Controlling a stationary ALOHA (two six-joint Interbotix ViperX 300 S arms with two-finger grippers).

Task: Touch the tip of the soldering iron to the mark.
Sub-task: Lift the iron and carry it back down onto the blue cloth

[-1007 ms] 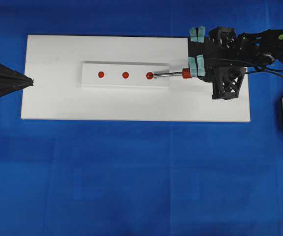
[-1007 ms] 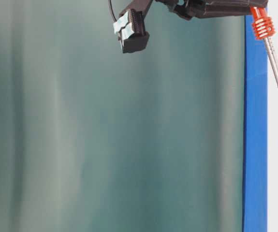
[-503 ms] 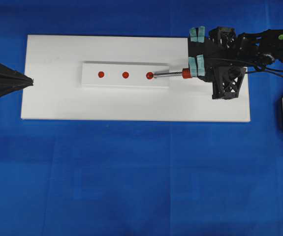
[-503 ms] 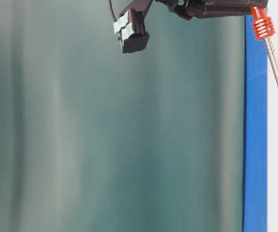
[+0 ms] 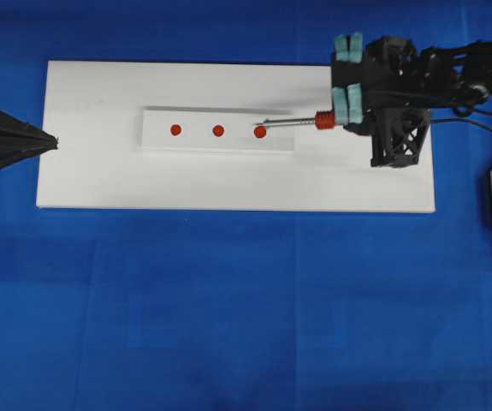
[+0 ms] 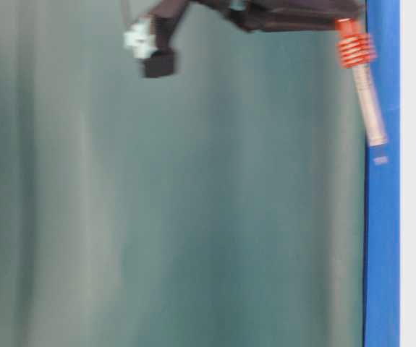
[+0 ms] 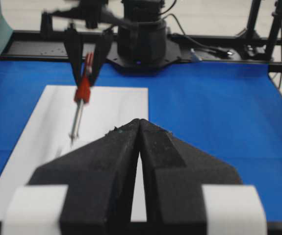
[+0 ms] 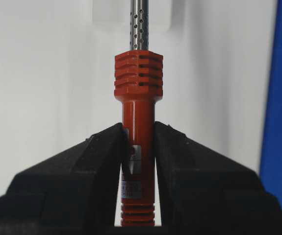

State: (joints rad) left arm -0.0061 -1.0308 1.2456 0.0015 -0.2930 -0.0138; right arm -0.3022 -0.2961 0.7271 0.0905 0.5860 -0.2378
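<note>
Soldering iron point(image 5: 297, 122) now off mark point(image 5: 260, 132)

A white board point(image 5: 100, 180) lies on the blue table point(image 5: 228, 300).

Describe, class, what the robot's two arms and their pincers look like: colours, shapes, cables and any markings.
Both arms are matte black. The right pincer has teal pads on its fingers, an open lattice bracket behind it, thin black cables and small green dots on the arm. The left pincer shows two wedge-shaped black fingers with a rough surface and white tape patches near their bases.
</note>
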